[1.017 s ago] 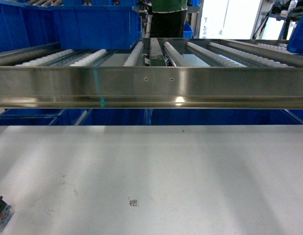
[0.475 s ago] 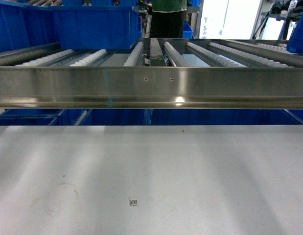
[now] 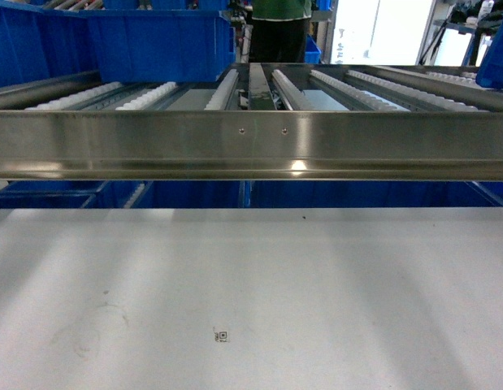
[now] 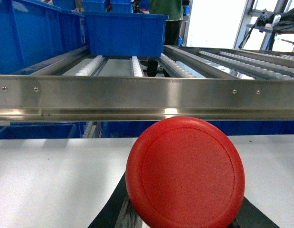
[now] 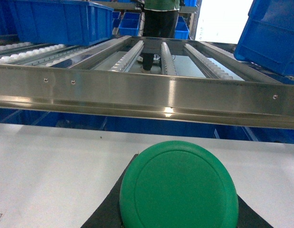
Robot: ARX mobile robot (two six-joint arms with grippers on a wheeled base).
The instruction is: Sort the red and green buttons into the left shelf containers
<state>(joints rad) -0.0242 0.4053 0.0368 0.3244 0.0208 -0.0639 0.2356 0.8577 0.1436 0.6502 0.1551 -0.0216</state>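
Best carried level and slow toward the left end of the stainless-steel roller rack [image 3: 251,142], each cap kept face-up until well over a bin's rolled rim, then lowered inside before letting go rather than dropped from above. Red to one container, green to the other, never mixed. Round red-capped push button [image 4: 184,172] filling the left wrist view, sitting on dark gripper parts just visible beneath it, apparently grasped by the left gripper, though the fingers themselves hidden under the cap, so the clench cannot be confirmed. Round green-capped push button [image 5: 179,186] likewise in the right wrist view, seemingly grasped by the right gripper, fingers again out of sight. Neither arm visible from the head camera, only bare white tabletop [image 3: 251,284]. Counted: one red button, one green button; two deep bright-blue plastic bins [image 3: 158,41] visible at the upper left of the rack, side by side; one standing person in a green top [image 3: 279,24] behind the rack.
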